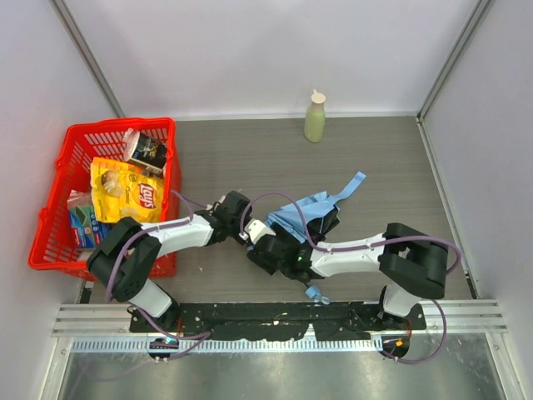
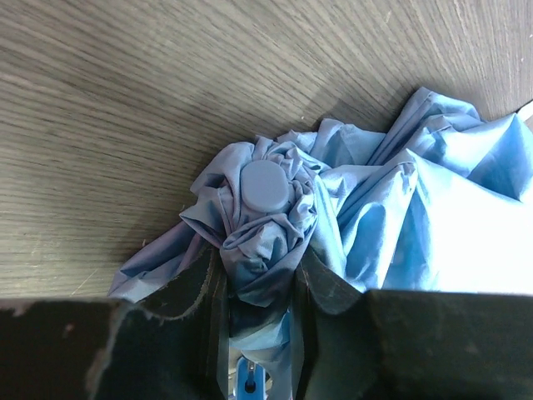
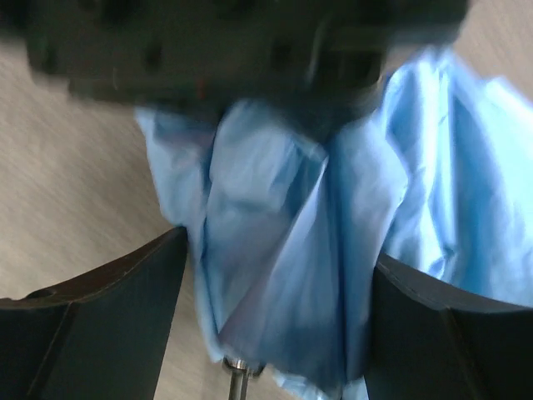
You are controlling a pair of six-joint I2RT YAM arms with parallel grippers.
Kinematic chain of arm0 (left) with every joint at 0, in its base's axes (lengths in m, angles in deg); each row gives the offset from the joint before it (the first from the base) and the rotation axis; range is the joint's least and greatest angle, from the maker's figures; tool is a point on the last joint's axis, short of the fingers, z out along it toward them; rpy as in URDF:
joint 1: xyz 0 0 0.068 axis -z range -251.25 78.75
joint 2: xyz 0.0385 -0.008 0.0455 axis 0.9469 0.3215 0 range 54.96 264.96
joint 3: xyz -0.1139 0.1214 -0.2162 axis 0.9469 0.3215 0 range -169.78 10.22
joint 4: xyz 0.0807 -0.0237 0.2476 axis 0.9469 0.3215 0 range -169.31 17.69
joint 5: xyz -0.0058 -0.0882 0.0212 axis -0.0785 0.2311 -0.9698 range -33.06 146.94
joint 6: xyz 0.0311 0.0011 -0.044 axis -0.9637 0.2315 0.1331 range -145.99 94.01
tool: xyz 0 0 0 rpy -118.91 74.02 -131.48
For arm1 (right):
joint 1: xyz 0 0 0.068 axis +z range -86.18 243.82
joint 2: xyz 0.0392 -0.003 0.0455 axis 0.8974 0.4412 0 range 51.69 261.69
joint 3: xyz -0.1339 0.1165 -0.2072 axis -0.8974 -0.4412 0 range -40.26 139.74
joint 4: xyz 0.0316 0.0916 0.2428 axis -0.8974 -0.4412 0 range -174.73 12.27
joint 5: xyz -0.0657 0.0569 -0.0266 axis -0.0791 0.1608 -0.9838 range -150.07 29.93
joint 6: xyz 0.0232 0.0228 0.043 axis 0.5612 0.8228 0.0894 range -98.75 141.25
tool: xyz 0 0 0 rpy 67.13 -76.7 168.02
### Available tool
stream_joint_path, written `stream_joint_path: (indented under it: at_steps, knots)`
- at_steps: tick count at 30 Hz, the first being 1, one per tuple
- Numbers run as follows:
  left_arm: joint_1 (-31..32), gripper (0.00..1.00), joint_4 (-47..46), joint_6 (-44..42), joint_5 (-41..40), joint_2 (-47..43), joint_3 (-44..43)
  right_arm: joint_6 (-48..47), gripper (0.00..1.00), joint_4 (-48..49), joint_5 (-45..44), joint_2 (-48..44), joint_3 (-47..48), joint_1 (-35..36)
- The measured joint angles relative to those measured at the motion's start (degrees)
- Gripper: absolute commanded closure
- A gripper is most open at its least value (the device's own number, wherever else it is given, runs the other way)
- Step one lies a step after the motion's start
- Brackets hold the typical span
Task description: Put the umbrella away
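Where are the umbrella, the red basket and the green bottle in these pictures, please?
umbrella [image 1: 308, 207]: top external view, on its bunched blue fabric.
red basket [image 1: 108, 125]: top external view, on its far rim.
green bottle [image 1: 316, 121]: top external view, on its body.

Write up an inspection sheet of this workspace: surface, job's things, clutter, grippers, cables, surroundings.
Surface: grey wood-grain table.
Job's things: umbrella lying mid-table, sky-blue fabric crumpled, strap trailing toward the far right.
Clutter: red basket at left holding a yellow crisp bag and other packets; pale green bottle upright at the far edge.
Grippers: left gripper shut on bunched fabric below the umbrella's round cap; right gripper open, fingers astride the fabric, view blurred.
Cables: purple cables loop along both arms, one arching over the umbrella.
Surroundings: white walls, metal rail at the near edge.
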Motion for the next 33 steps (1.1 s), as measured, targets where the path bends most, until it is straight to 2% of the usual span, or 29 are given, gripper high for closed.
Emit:
stream_joint_path:
  at_steps: [1,3,6,10,11,16,17,21,23,24,25,33]
  knots:
    - [0.0,1.0,0.7,0.2,0.0,0.0,-0.2,-0.3,0.25,0.7,-1.1,1.9,0.4,0.0]
    - [0.0,1.0,2.1,0.5,0.0,0.0,-0.8,-0.8,0.35,1.7,-3.6,3.8,1.8,0.3]
    - [-0.2,1.0,3.1,0.8,0.2,0.0,-1.2,-0.7,0.72,3.2,-7.5,5.7,2.2,0.6]
    - [-0.3,1.0,3.3,1.3,0.0,-0.2,-1.2,0.2,0.97,4.7,-8.7,6.9,2.0,0.5]
    - [-0.4,1.0,3.3,1.3,-0.1,-0.2,-1.2,0.4,0.99,5.2,-8.8,7.1,1.8,0.4]
    - [-0.7,1.0,4.2,1.1,-1.6,-0.6,-1.5,0.4,0.99,10.3,-5.8,6.8,-0.2,-1.1]
    - [-0.7,0.95,4.4,1.0,-2.1,-0.7,-1.6,0.5,0.99,12.3,-3.8,6.2,-1.3,-2.0]
    - [-0.8,0.46,4.9,0.5,-4.1,-1.4,-1.6,2.1,0.99,19.9,6.8,3.5,-5.6,-6.8]
    - [-0.8,0.32,4.9,-0.6,-4.6,-2.2,-1.3,4.0,0.99,24.3,14.4,2.2,-8.2,-10.5]
    - [-0.8,0.1,4.7,-1.0,-4.7,-3.0,-0.7,5.3,0.99,26.2,18.1,1.8,-9.3,-12.3]
    - [-0.9,0.01,4.2,-1.2,-4.7,-3.9,0.1,6.4,0.99,28.0,21.6,1.5,-10.3,-14.0]
    - [-1.0,0.0,1.2,-5.4,-2.8,-10.9,5.1,14.5,0.99,36.8,42.8,3.0,-13.5,-23.9]
